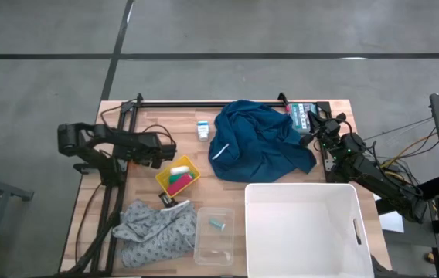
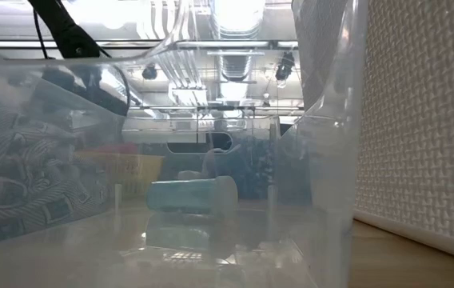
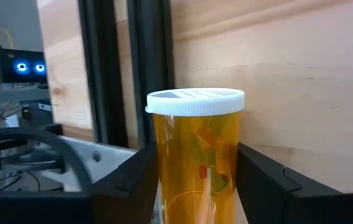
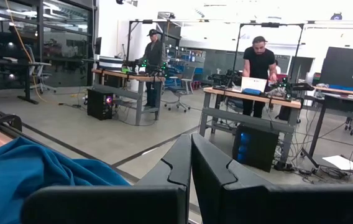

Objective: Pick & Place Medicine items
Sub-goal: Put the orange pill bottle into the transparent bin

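As counted across the wooden table (image 1: 146, 112), left edge to right:

1. Left gripper (image 1: 167, 148), one; at the table's left side, just above the yellow basket in the high view. Fingers (image 3: 127, 180) pinching the amber bottle from both sides.
2. Amber bottle (image 3: 196, 155), one; white cap, see-through body, coloured contents inside; clamped between the left fingers.
3. Yellow basket (image 1: 178, 176), one; pink and green contents, too small to name.
4. Grey cloth (image 1: 156, 230), one; patterned, crumpled at the near left corner.
5. White bottle (image 1: 202, 130), one; blue print, lying on bare wood just beside the blue cloth's left edge, apart from both grippers.
6. Clear container (image 1: 213, 235), one; touching the grey cloth's right edge.
7. Teal item (image 2: 191, 196), one; small, cylindrical, lying on its side inside the clear container.
8. Blue cloth (image 1: 258, 143), one; bunched at table centre.
9. White bin (image 1: 301, 228), one; large, at the near right.
10. Right gripper (image 4: 191, 155), one; at the far right edge beside the blue cloth, fingers pressed together, holding nothing.
11. People (image 4: 258, 62), three; standing at benches in the room beyond.
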Available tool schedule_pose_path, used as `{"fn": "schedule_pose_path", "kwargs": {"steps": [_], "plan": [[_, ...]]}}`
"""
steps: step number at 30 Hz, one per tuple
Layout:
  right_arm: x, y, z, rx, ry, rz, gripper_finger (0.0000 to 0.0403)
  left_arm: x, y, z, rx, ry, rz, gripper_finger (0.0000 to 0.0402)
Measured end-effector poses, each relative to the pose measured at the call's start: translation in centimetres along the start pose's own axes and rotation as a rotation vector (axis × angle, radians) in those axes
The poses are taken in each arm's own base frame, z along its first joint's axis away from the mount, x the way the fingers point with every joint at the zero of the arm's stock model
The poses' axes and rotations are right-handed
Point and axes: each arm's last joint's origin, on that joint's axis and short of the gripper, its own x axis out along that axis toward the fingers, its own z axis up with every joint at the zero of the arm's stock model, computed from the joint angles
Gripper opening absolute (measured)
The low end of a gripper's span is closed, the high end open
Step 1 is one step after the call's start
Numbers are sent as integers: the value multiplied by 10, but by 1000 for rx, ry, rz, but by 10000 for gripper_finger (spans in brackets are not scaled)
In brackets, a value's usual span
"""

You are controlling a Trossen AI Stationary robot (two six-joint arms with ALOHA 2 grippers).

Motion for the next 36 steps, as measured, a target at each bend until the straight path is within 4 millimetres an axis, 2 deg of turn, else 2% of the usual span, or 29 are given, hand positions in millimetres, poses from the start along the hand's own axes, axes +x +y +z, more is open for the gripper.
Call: {"fn": "schedule_pose_path", "kwargs": {"steps": [8,16,26,36], "plan": [[0,0,0,0,0,-1,8,-26,6,8,-14,-17,-34,185],[0,0,0,0,0,0,8,-45,14,13,-52,-58,-141,185],[0,0,0,0,0,0,8,-76,26,18,5,-172,-362,184],[0,0,0,0,0,-1,8,-110,31,12,105,-397,-670,197]]}}
